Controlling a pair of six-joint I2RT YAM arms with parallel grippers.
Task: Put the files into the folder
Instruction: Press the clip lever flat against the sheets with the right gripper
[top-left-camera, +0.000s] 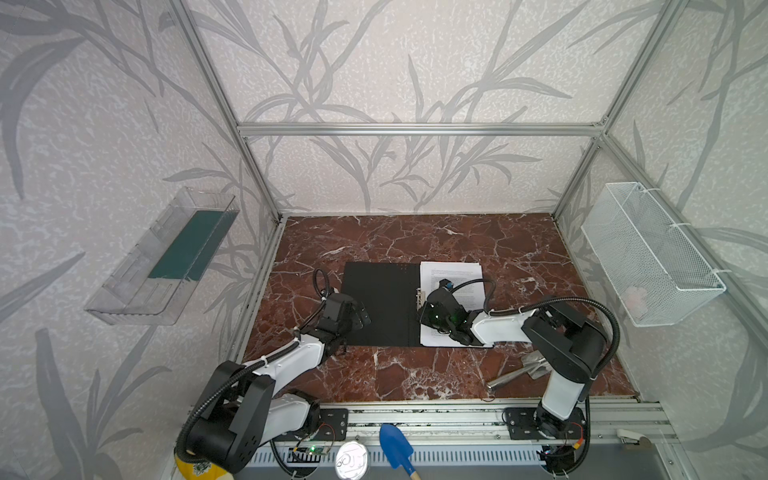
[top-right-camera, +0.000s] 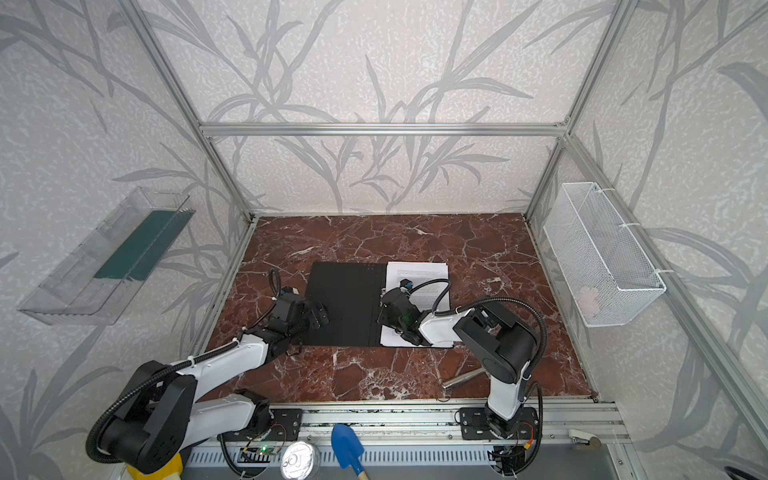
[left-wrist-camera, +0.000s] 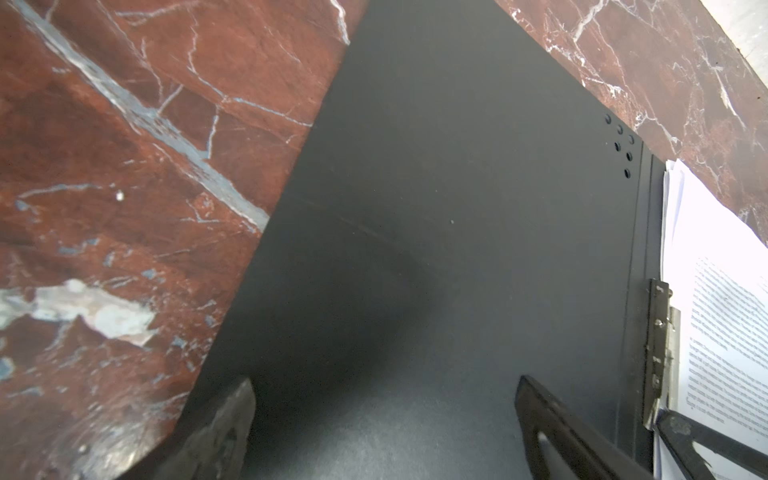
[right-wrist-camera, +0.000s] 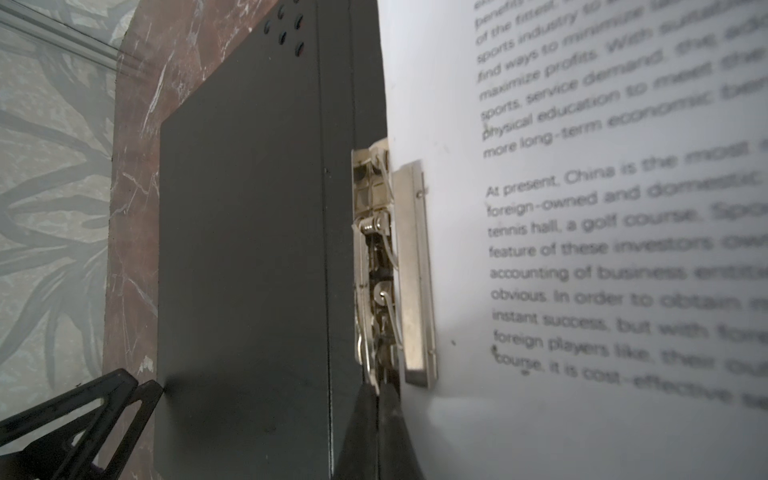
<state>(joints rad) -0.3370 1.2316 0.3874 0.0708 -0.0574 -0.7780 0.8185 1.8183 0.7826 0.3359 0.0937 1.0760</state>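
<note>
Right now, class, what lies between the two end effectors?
The folder's bare black inside cover, shown in both top views. The open left end effector is at its outer edge, the shut right end effector by the metal clip.

One folder (top-left-camera: 382, 303), one stack of files (top-left-camera: 451, 272), one wire basket (top-left-camera: 652, 253), one clear tray (top-left-camera: 137, 282), one blue trowel (top-left-camera: 392, 444).

Matt black card is shown by the folder (top-left-camera: 382, 303), bright metal by its clip (right-wrist-camera: 411, 270) (dull in places), smooth white paper by the files (top-left-camera: 451, 270)
</note>
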